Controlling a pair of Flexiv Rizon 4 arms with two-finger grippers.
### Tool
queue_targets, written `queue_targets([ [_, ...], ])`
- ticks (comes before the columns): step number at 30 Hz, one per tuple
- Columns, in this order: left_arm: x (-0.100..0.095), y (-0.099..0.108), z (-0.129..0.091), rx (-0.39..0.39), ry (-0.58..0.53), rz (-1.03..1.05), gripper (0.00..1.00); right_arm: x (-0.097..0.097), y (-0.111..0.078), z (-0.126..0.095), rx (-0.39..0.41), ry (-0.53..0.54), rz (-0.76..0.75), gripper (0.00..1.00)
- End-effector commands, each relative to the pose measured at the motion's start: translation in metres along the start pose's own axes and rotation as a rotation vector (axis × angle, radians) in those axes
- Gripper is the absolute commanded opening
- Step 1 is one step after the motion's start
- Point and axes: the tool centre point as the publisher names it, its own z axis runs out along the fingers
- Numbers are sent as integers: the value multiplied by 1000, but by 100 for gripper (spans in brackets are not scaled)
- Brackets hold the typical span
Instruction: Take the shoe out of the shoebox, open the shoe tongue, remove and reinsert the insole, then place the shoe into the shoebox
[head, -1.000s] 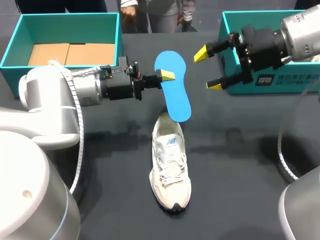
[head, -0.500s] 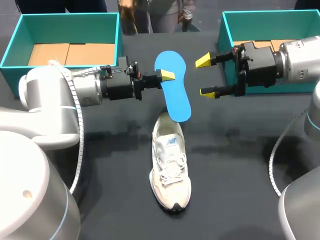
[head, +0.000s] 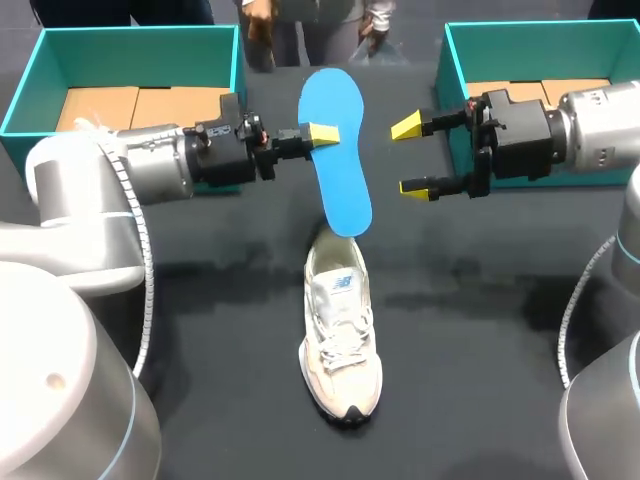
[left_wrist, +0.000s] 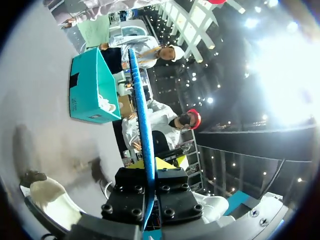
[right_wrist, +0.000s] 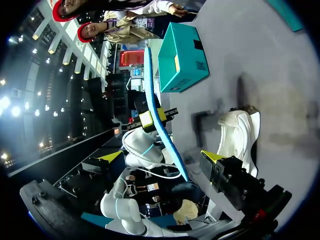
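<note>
**One insole in the air, one shoe on the table, two boxes**

Head view: there is one white shoe (head: 338, 330) lying on the dark table (head: 480, 380), outside of both boxes, with its toe toward the robot. There are two teal shoeboxes. The left shoebox (head: 22, 88) stands at the far left corner, and the right shoebox (head: 452, 52) stands at the far right one. The one blue insole (head: 335, 150) is held above the table between the boxes. Its lower end is seen over the heel of the shoe. The left gripper (head: 322, 135) pinches the insole at its edge. The right gripper (head: 412, 157) is just beside the insole on the other side, with its two yellow tips spread wide and nothing between them.

Left wrist view: the insole (left_wrist: 141, 115) is seen by its thin edge, clamped between the two fingers. The shoe (left_wrist: 47, 197) lies beside and under the gripper, and one shoebox (left_wrist: 90, 95) stands ahead.

Right wrist view: the fingers stand far apart and touch nothing. Ahead of them are the insole (right_wrist: 160, 125) in the grasp of the left gripper, the shoe (right_wrist: 240, 132) and one shoebox (right_wrist: 182, 57).
</note>
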Motion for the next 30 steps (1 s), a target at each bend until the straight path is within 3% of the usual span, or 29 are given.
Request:
queue_targets([
  [1, 20, 2, -16, 36, 16, 264, 0, 0, 0, 2, -1, -3, 1, 100],
  [6, 37, -3, -23, 43, 55, 589, 0, 0, 0, 2, -1, -3, 1, 100],
  [19, 47, -17, -14, 41, 47, 978, 0, 0, 0, 2, -1, -3, 1, 100],
  [30, 44, -32, -9, 52, -14, 1086, 0, 0, 0, 2, -1, -3, 1, 100],
])
